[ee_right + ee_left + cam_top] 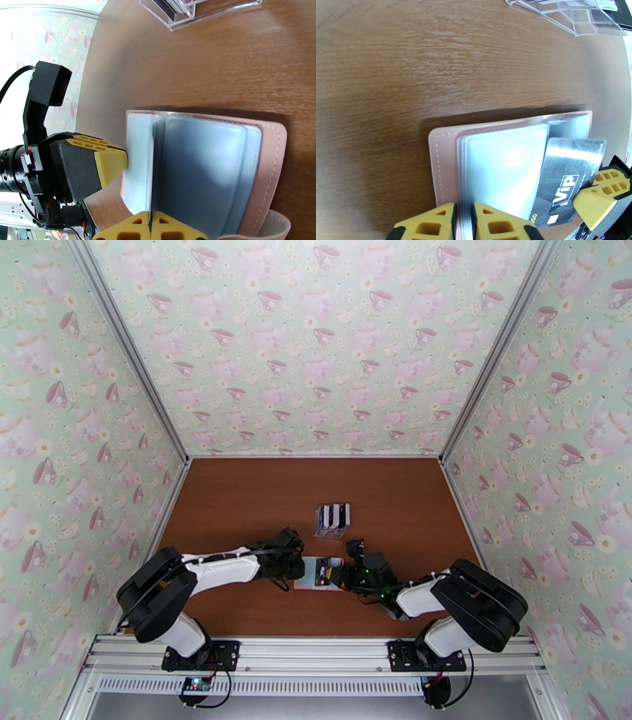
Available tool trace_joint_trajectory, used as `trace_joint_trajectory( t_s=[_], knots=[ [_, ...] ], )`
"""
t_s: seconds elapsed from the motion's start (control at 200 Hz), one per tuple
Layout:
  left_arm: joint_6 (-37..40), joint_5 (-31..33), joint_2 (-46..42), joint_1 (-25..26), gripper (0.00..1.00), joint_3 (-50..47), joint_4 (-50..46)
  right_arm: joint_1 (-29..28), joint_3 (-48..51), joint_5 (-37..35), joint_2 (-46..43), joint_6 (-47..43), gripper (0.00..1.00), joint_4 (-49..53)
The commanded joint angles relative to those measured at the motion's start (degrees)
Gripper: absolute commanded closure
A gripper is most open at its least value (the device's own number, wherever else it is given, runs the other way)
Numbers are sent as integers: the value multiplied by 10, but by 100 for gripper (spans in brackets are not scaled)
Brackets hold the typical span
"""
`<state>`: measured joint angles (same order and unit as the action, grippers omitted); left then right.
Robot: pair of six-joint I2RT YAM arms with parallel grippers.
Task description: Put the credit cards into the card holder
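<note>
Pink holder point(310, 575) point(444, 158) point(272, 165): lying open and flat on the brown table point(237, 508), in its near half, between the two grippers.
Sleeves point(501, 169) point(205, 165): lying stacked on the open cover, with one pale leaf standing up from the stack in the right wrist view.
Black card point(568, 177) point(324, 575): sitting tilted at the holder's right end, its far part sheening under clear plastic and its printed near part sticking out bare.
Right gripper point(150, 223) point(345, 575): reaching in from the right with its jaws pressed together, gripping the card. From its own camera the thing between the fingers is showing only as a thin edge-on line, running up across the holder. In the left wrist view one of its yellow fingers point(602, 193) is resting against the card's outer end.
Left gripper point(463, 213) point(299, 562) point(106, 164): standing at the holder's left side with its jaws narrow. The near edge of the sleeves is running through the slim gap beside the right finger, while a strip of the pink cover is showing in the gap by the left finger.
Rack point(332, 520) point(572, 15) point(185, 12): standing just beyond the holder, apart from it, clear plastic.
Rack cards point(333, 515): standing upright in it, black and white.
</note>
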<state>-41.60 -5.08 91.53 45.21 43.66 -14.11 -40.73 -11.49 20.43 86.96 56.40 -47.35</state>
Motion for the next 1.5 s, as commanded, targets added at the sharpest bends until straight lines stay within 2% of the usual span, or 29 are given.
trace_joint_trajectory(
  t_s=[0.0, 0.376, 0.922, 1.493],
  knots=[
    [-5, 6, 10, 3, 82, -24, -42, 7, 11, 13, 4, 5, 100, -13],
    [-8, 6, 10, 3, 84, -30, -40, 32, 9, 29, -35, -11, 100, 35],
    [-11, 6, 15, 3, 85, -35, -32, 32, -4, 63, 21, 16, 100, -41],
    [-15, 6, 13, 3, 85, -34, -31, 31, -12, 63, -24, 11, 100, 8]
  ],
)
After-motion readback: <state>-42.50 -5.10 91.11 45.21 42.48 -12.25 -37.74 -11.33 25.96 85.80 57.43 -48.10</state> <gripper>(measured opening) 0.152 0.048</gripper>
